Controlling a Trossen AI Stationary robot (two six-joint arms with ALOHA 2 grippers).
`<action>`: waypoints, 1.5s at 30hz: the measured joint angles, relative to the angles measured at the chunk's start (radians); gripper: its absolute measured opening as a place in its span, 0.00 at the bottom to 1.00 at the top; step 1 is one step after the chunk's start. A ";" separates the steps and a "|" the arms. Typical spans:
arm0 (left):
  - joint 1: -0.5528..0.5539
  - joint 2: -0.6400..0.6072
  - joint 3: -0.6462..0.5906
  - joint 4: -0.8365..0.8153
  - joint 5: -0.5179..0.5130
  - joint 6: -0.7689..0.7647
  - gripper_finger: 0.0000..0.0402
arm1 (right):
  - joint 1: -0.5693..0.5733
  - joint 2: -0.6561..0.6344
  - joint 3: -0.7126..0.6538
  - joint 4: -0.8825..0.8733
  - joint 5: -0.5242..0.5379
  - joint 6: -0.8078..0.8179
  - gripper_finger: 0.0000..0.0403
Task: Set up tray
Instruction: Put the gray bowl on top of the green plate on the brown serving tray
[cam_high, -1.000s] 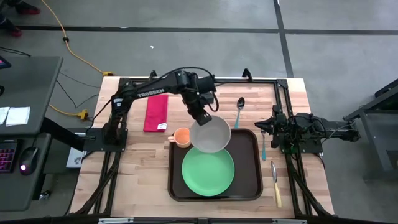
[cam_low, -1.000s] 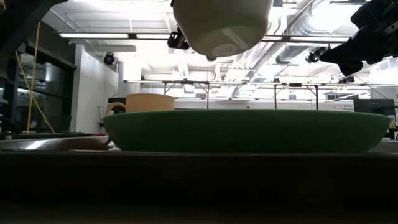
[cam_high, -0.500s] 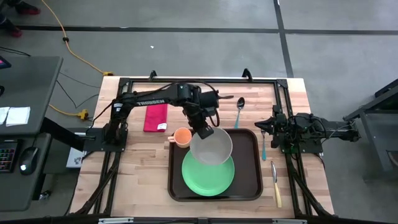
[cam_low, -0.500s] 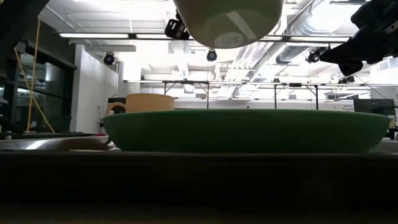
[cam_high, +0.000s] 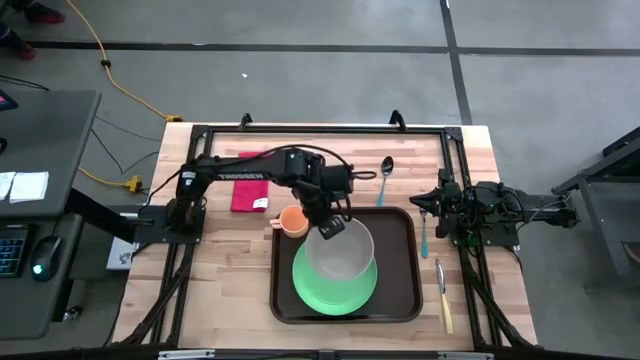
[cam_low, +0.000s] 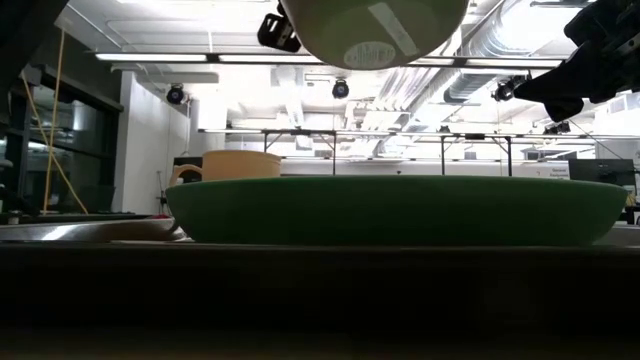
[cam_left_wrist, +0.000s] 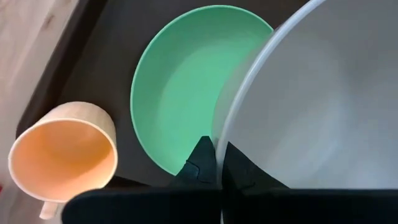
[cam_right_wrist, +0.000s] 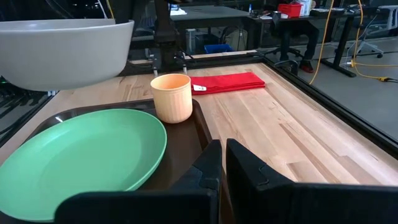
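Looking down from the high view, I see the left gripper (cam_high: 331, 226) clamped on the rim of a white bowl (cam_high: 340, 252), which hangs over the green plate (cam_high: 334, 278) on the tray (cam_high: 400, 268). The tray sits at table centre, slightly toward six o'clock, with the peach cup (cam_high: 292, 220) at its ten o'clock corner. My left wrist view adds what the overhead cannot: the fingers (cam_left_wrist: 200, 163) pinch the bowl's edge, one on each side of the rim. The low view shows the gap, the bowl's underside (cam_low: 372, 30) well above the plate (cam_low: 400, 210). The right wrist view gives a side look at the bowl (cam_right_wrist: 62, 51) floating clear over the plate (cam_right_wrist: 81, 158), the cup (cam_right_wrist: 173, 97) just beside the plate, and a red cloth (cam_right_wrist: 227, 81) beyond; the right gripper's (cam_right_wrist: 222, 163) fingers are pressed together.

On the wood table (cam_high: 220, 270) the right arm waits at three o'clock, with a spoon (cam_high: 385, 175) at one o'clock of the tray and a knife (cam_high: 443, 295) at four o'clock. Behind lie a concrete floor, ceiling lights, and desks.
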 joint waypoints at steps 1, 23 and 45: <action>-0.001 0.000 0.000 0.000 -0.002 -0.003 0.04 | 0.000 0.000 0.000 0.000 0.000 0.000 0.00; 0.002 0.011 -0.002 -0.006 -0.024 0.008 0.04 | 0.000 0.000 0.000 0.000 -0.004 0.000 0.00; -0.025 0.107 0.000 0.004 -0.045 0.116 0.04 | 0.000 0.001 0.000 0.001 -0.003 0.000 0.00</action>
